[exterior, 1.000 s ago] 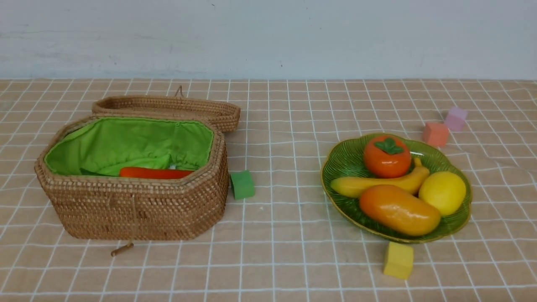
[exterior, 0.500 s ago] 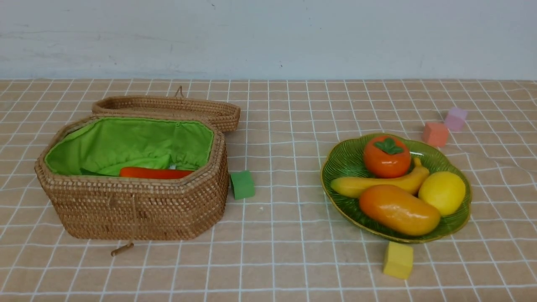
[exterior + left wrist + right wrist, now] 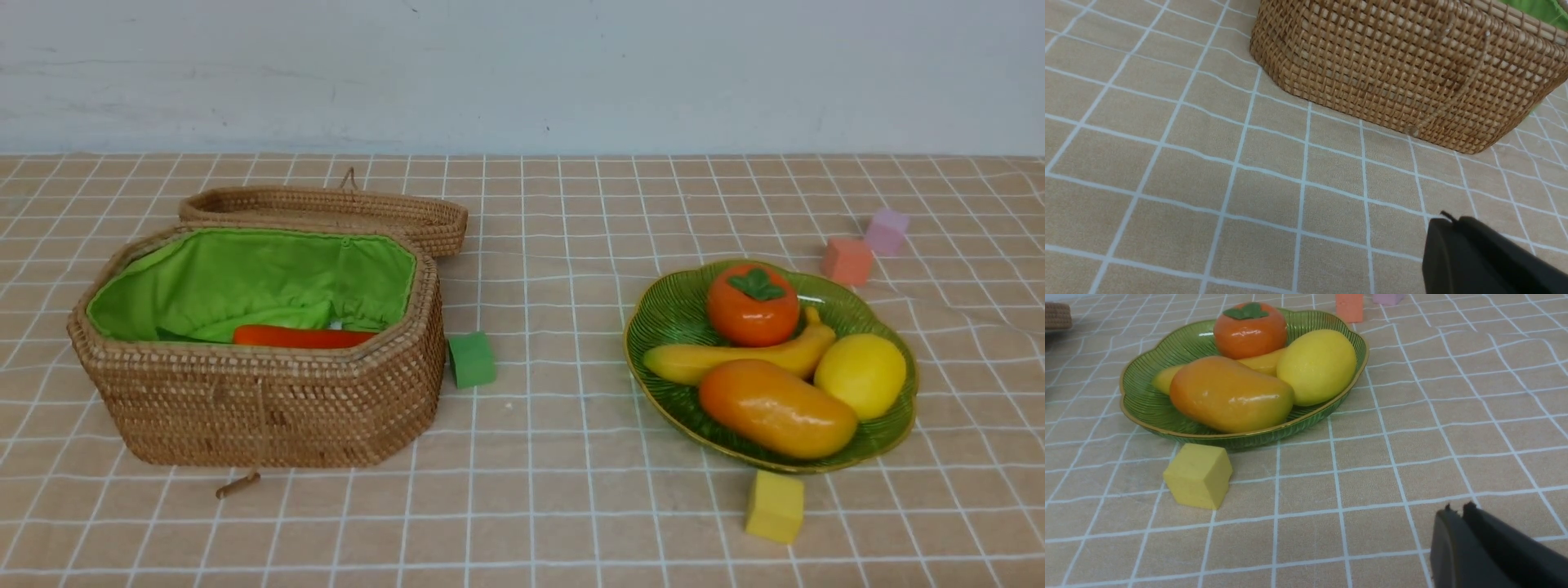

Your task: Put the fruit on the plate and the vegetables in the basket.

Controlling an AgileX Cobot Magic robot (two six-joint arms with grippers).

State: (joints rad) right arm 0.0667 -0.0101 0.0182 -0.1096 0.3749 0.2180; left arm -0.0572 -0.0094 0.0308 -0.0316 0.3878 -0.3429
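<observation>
A pale, blue-grey wall [image 3: 522,73] runs across the back, its paint faintly scuffed and speckled — plain, with nothing hung on it. Below it the table [image 3: 571,457] is covered by a tan cloth printed with a white grid; the cloth lies slightly rumpled, so the lines waver, most of all toward the right side. Light is soft and even — shadows on the cloth are faint.

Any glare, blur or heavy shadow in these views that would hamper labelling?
Front view: even, soft light, sharp throughout; small highlights on the persimmon and mango. Right wrist view: glossy reflections on the mango and lemon, far cubes slightly soft. Left wrist view: basket weave crisp, no glare.
</observation>
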